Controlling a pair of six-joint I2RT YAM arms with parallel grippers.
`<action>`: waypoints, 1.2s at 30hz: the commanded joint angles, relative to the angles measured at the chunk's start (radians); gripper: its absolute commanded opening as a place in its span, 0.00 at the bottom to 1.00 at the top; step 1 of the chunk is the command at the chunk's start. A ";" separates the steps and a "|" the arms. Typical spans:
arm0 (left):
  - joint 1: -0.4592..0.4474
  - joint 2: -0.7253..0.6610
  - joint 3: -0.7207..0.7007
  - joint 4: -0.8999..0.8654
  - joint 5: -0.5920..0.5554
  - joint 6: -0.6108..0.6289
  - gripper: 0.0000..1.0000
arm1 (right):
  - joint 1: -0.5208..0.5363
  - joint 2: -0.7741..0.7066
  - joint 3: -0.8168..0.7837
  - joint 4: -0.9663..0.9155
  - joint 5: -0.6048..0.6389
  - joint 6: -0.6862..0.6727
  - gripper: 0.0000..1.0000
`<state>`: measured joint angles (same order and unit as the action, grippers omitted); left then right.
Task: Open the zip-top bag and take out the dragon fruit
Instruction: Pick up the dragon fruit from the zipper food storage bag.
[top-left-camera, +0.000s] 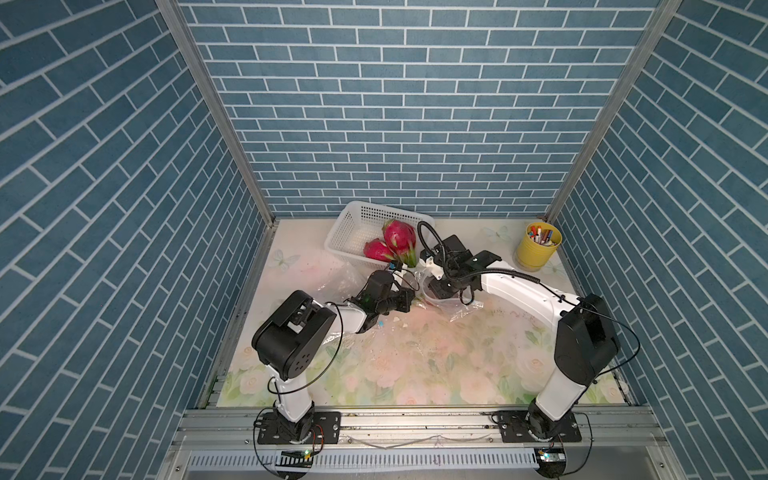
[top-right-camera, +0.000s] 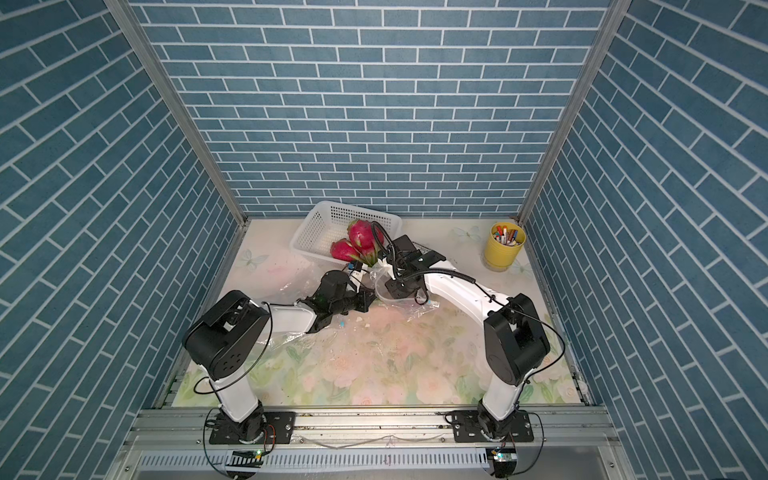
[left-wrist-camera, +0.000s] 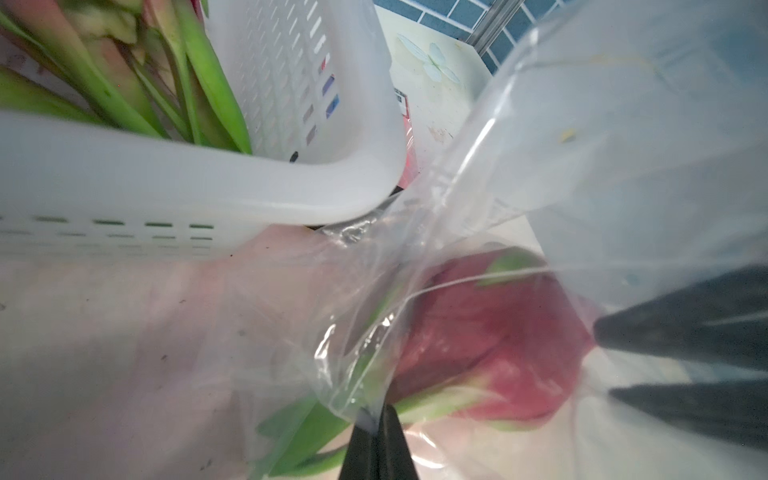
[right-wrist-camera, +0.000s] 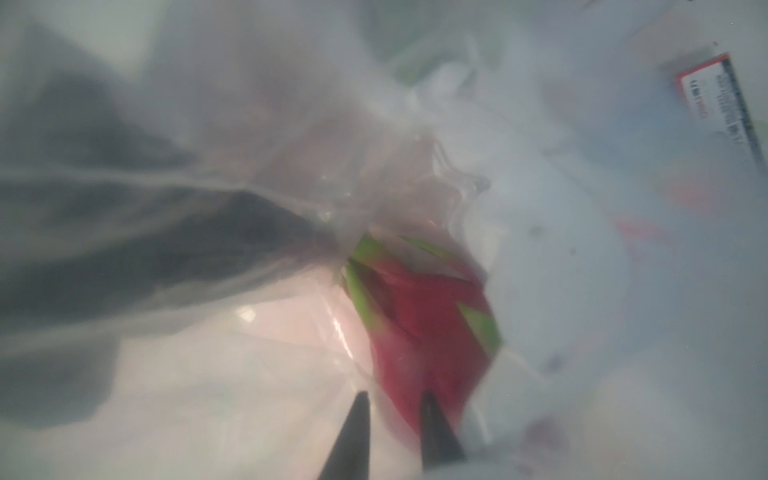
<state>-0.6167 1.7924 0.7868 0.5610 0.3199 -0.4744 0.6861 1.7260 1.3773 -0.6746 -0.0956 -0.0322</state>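
Boxed in by blue brick-pattern walls, working over a floral tabletop. Sitting at the back, a white slotted basket, holding two spare fruits. Lying crumpled just beside its near corner, the clear zip-top bag, with the task's dragon fruit inside it, down on the table. Clamping the left gripper tight together on a fold of bag film. Reaching the right gripper in among the folds, prongs standing narrowly apart by the red skin; possibly touching it, though hard telling through fogged plastic. Risking a slip of thin film out of the left pinch, dropping the bag wall back over the fruit. Also risking a grab on a green scale or on plastic alone, given so narrow a gap, and dragging the whole bag against the basket.
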 joint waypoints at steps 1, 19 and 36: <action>0.001 -0.074 -0.016 -0.027 0.016 0.010 0.01 | -0.003 -0.010 0.035 -0.080 -0.176 -0.046 0.21; -0.006 -0.372 -0.060 -0.151 0.145 -0.022 0.03 | -0.003 -0.032 0.004 0.016 0.069 0.172 0.40; -0.006 -0.390 -0.023 -0.228 0.105 0.024 0.03 | -0.017 -0.082 -0.135 0.035 0.278 0.277 0.00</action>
<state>-0.6205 1.4040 0.7383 0.3550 0.4332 -0.4774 0.6796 1.6741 1.2789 -0.5919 0.0753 0.1951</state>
